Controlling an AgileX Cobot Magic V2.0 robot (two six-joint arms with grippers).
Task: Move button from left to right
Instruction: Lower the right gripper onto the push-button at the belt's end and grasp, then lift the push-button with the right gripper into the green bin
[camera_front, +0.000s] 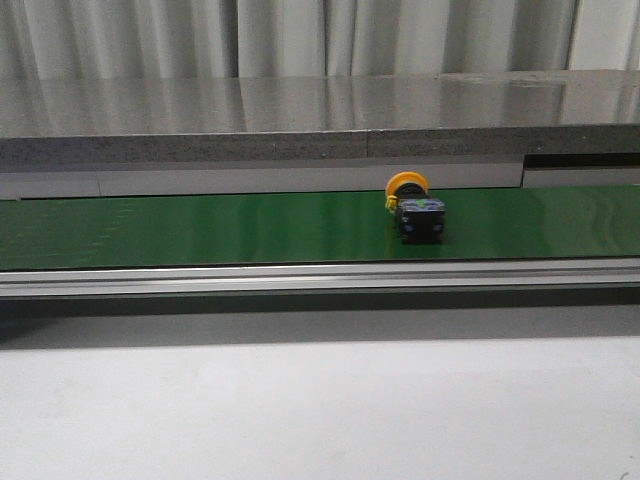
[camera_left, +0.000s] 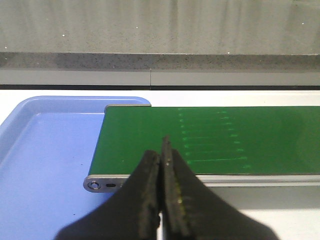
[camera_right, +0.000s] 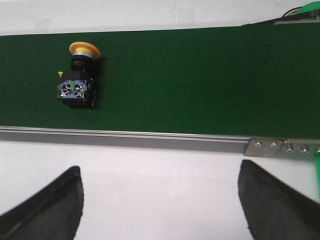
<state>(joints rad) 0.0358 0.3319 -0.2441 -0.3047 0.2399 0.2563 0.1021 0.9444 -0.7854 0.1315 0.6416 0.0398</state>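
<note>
Button (camera_front: 413, 207) lies on its side on the green belt (camera_front: 200, 228), right of centre in the front view, yellow head toward the rear, black body toward the camera; in the right wrist view it sits at upper left. Nothing grips it. Right gripper (camera_right: 160, 200) hangs short of the belt's near rail with jaws spread wide, likely about to pick. Next it must reach forward over the button and close. Left gripper (camera_left: 161, 200), jaws pressed together, waits by the blue tray (camera_left: 45, 150).

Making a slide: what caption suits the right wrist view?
Button lying on its side on the green belt, open right tool held short of the belt.
</note>
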